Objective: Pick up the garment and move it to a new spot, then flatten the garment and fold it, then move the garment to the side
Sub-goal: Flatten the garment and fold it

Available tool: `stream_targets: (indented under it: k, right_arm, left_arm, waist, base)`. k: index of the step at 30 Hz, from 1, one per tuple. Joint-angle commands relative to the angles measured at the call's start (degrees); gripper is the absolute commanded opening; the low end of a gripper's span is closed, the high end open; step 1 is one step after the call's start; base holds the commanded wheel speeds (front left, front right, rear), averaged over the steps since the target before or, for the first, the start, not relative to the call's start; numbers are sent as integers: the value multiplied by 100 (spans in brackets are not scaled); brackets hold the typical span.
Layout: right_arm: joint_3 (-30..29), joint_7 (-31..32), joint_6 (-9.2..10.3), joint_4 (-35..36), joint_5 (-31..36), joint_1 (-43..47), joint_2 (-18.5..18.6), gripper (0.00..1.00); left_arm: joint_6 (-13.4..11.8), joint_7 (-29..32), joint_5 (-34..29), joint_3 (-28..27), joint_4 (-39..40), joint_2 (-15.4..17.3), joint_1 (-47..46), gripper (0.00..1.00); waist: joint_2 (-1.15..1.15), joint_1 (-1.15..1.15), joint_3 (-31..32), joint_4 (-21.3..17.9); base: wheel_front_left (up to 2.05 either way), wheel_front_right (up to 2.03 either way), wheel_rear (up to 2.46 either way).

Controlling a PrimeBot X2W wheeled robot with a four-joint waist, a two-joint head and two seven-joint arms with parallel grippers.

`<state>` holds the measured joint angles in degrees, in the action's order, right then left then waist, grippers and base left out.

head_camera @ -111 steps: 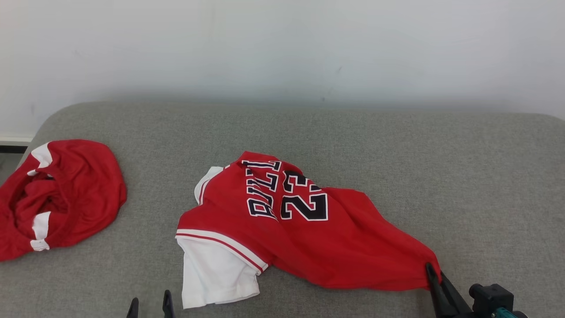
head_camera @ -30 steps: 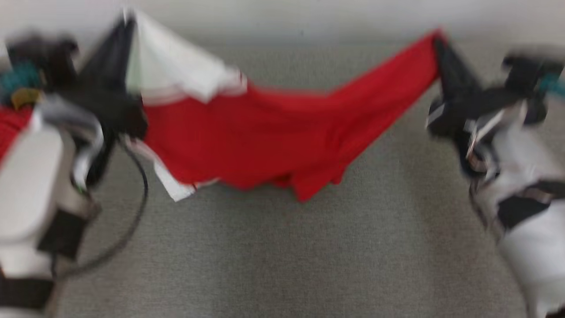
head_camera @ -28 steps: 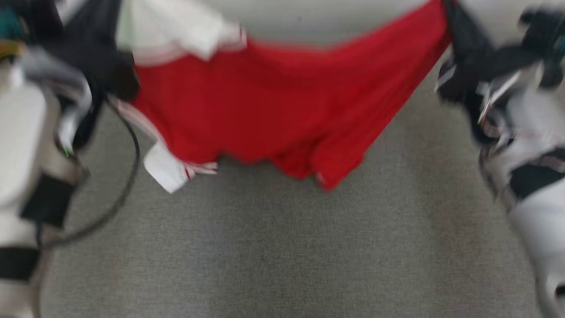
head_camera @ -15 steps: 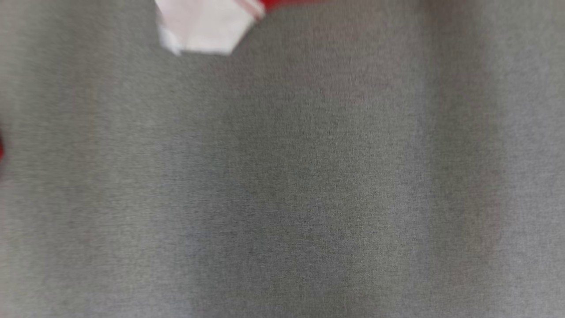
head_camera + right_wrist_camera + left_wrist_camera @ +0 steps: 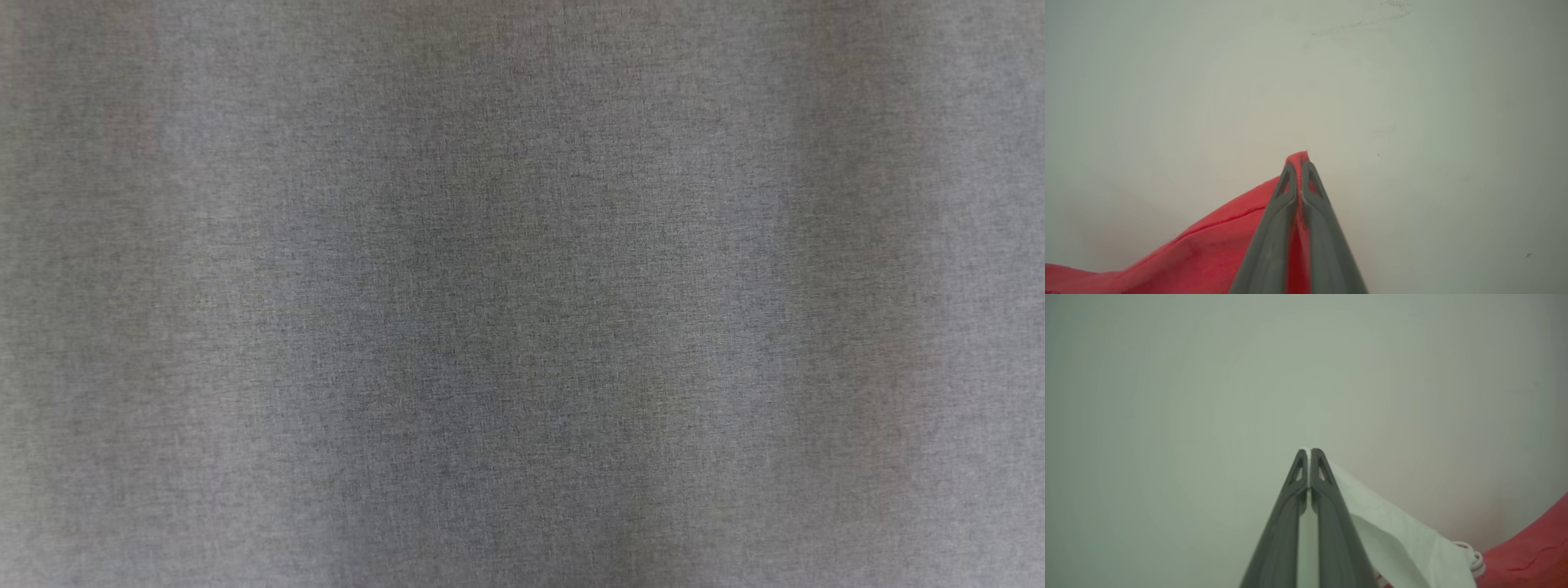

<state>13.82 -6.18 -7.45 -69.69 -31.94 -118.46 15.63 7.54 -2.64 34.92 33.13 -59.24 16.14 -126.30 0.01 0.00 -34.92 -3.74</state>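
Your left pincer (image 5: pixel 1308 451) grips the white part of the red and white cloth jersey (image 5: pixel 1404 539); your right pincer (image 5: pixel 1299 163) grips its red edge. It hangs in the air between them. Stretch it wide, then lower it slowly onto the grey woven surface (image 5: pixel 522 294).

Left fingers (image 5: pixel 1286 522) at the bottom centre of the frame, two long dark grey matte blades, smooth, tapering to slim rounded tips, a small triangular cut-out near each tip, right fingers (image 5: pixel 1274 237) the same dark grey, same taper, same triangular openings
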Motion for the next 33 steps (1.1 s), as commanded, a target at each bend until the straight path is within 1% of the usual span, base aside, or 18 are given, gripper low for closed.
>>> stream_targets:
  k: [1, 5, 9, 12, 16, 20, 23, 25, 28, 30, 32, 33]
  right_arm:
    - [-10, -61, -9, -44, 20, -71, -30, 0]
    - [104, -131, -9, -168, 160, -86, -88, 0]
    - [297, -248, -9, -176, 176, 301, -177, 0]
    - [460, -340, -9, -57, 61, 692, -124, 0]
    - [705, -412, -9, 245, -282, 1536, -70, 0]
    - [1051, -492, -9, 765, -675, 2542, 59, 0]
    - [1385, -556, -9, 1310, -1042, 3392, 208, 0]
    - [1572, -613, -9, 1703, -1317, 3993, 361, 0]
    - [1788, -691, -9, 2283, -1697, 4940, 587, 0]
    - [1901, -741, -9, 2662, -1890, 5572, 758, 0]
    - [2043, -766, -9, 3034, -2069, 6235, 876, 0]
    - [2102, -787, -9, 3172, -2108, 6562, 951, 0]
  left_arm:
    - [-16, -61, 43, 27, -75, -48, -67, 0]
    - [-16, -193, 101, 246, -255, -138, 3, 0]
    - [-15, -391, 355, 363, -329, -122, 398, 0]
    - [-15, -532, 575, 574, -177, -97, 868, 0]
    - [-15, -799, 1064, 663, 176, -1, 1790, 0]
    - [-15, -1004, 1604, 612, 705, 206, 2868, 0]
    - [-15, -1133, 1863, 574, 1218, 440, 3798, 0]
    - [-54, -1193, 2055, 382, 1583, 607, 4476, 0]
    - [-325, -1242, 2221, 39, 2364, 855, 5557, 0]
    - [-624, -1251, 2245, -315, 3118, 1034, 6337, 0]
    - [-886, -1248, 2102, -538, 3914, 1166, 7280, 0]
    - [-1024, -1249, 2128, -744, 4265, 1166, 7759, 0]
  waist:
    - [-1, 0, -13, 2]
    - [-1, 0, -26, 24]
    - [-1, 0, 150, 6]
    - [-1, 0, 390, 26]
    - [-1, 0, 792, 53]
    - [-1, 0, 1243, 25]
    - [-1, 0, 1568, 10]
    - [-1, 0, 1780, 16]
    - [-1, 0, 2050, -3]
    - [-1, 0, 2177, -23]
    - [-1, 0, 2280, -31]
    - [-1, 0, 2343, -23]
  base:
    - [0, 0, 0]
    - [0, 0, 0]
    - [0, 0, 0]
    - [0, 0, 0]
    - [0, 0, 0]
    - [0, 0, 0]
    - [0, 0, 0]
    - [0, 0, 0]
    - [0, 0, 0]
    - [0, 0, 0]
    - [0, 0, 0]
    - [0, 0, 0]
